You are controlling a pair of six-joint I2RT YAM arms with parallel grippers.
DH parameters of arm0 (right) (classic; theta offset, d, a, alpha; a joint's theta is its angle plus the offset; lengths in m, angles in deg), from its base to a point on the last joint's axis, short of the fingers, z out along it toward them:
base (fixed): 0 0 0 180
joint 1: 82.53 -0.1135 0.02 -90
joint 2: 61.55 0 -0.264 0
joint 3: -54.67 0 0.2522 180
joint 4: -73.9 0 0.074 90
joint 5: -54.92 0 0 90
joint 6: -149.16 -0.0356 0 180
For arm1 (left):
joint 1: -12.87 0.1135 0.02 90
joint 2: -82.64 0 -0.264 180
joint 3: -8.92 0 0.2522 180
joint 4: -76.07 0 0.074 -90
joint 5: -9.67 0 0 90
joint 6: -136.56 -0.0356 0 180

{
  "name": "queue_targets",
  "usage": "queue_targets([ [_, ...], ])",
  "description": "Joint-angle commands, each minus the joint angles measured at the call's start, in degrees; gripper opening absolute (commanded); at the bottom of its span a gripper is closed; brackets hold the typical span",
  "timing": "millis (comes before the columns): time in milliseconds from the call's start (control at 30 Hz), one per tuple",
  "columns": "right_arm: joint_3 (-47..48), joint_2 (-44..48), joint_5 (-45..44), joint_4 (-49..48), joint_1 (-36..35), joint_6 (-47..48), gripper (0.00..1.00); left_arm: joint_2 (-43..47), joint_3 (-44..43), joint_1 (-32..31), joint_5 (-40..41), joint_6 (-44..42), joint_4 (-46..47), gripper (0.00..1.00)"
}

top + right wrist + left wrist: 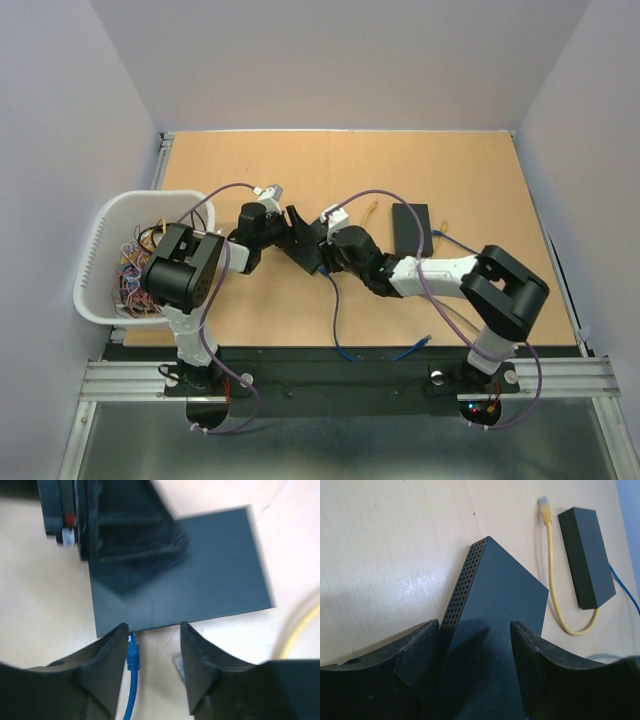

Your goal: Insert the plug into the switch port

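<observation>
The black switch (495, 605), with a perforated side, lies on the wooden table and also shows in the top view (308, 248). My left gripper (476, 630) (292, 228) is part open around its near end, one finger at the perforated side and one on the top face. In the right wrist view the switch (200, 575) lies flat. The blue plug (132, 652) touches its near edge with its tip; I cannot tell how deep it sits. My right gripper (154, 630) (328, 265) is open around the plug, which lies by the left finger (107, 655).
A second black box (411, 228) (585, 555) lies to the right with a yellow cable (551, 555) beside it. The blue cable (345, 335) trails to the table's near edge. A white basket (100, 240) of wires stands at the left. A small clear piece (176, 662) lies by the right finger.
</observation>
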Motion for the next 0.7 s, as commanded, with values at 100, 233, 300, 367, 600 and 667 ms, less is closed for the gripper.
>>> queue_targets([
  [100,-2.29,12.24,-15.29,0.51,0.07,-4.68,0.66,6.10,-2.65,2.37,-3.42,-3.43,-21.87,0.71],
  [233,-0.47,14.45,-19.27,5.42,3.74,-7.31,0.72,8.57,-3.88,2.46,-0.61,-3.69,-23.54,0.71],
  [300,1.74,12.96,-19.79,9.72,5.94,-9.07,0.72,10.06,-3.79,2.46,-0.17,-3.87,-23.72,0.71],
  [367,5.60,10.84,-19.09,12.46,9.63,-10.30,0.72,11.64,-3.09,2.37,0.53,-4.40,-23.72,0.71],
  [600,17.64,-3.19,-11.53,19.93,18.87,-14.79,0.65,19.02,0.42,1.93,4.58,-5.36,-23.81,0.71],
  [667,20.54,-6.37,-10.66,20.55,19.49,-14.70,0.63,19.56,0.78,1.75,4.84,-5.28,-23.81,0.71],
])
